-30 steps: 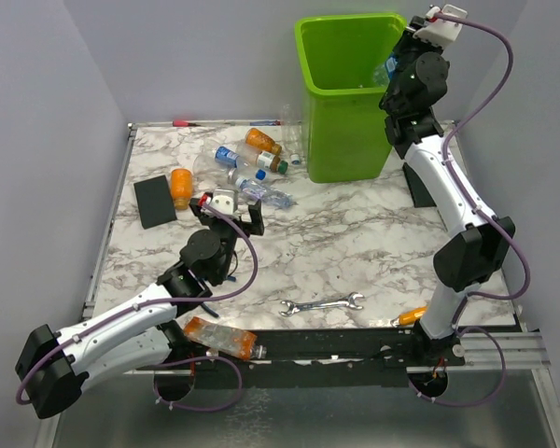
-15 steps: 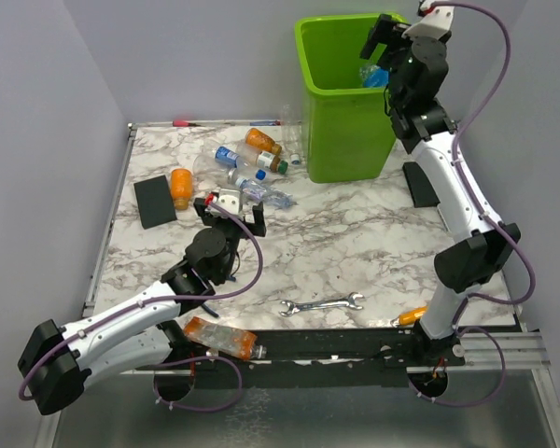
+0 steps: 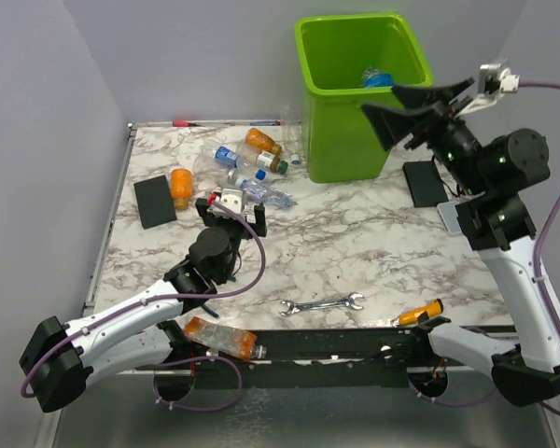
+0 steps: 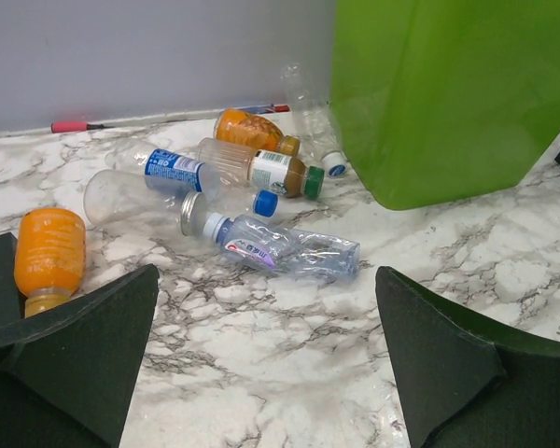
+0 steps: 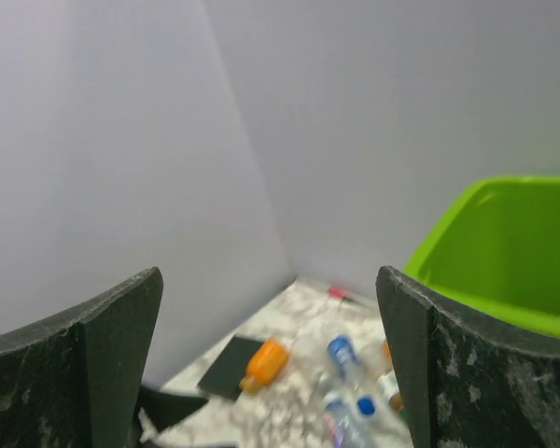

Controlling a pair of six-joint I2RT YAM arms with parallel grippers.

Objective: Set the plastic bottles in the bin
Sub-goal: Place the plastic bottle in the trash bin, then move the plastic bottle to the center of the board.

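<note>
Right gripper point(image 3: 383, 101) hangs spread and empty beside the bin point(image 3: 341, 140), a blue-label bottle point(image 3: 378, 77) lying inside. Left of the bin, loose bottles point(image 4: 238, 163) litter the surface point(image 3: 355, 243). Left gripper point(image 4: 266, 278), spread wide, faces the clear bottle point(image 4: 285, 250). Next, I'd say: lower, straddle, pinch.

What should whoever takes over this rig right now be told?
Left tool open, empty, well above the table, facing the crushed clear bottle.
Right tool open, empty, raised right of the bin.
Done: at least one bottle lies in the bin.
To do: the cluster left of the bin, an orange bottle by the black pad, a second orange bottle at the near edge.
</note>
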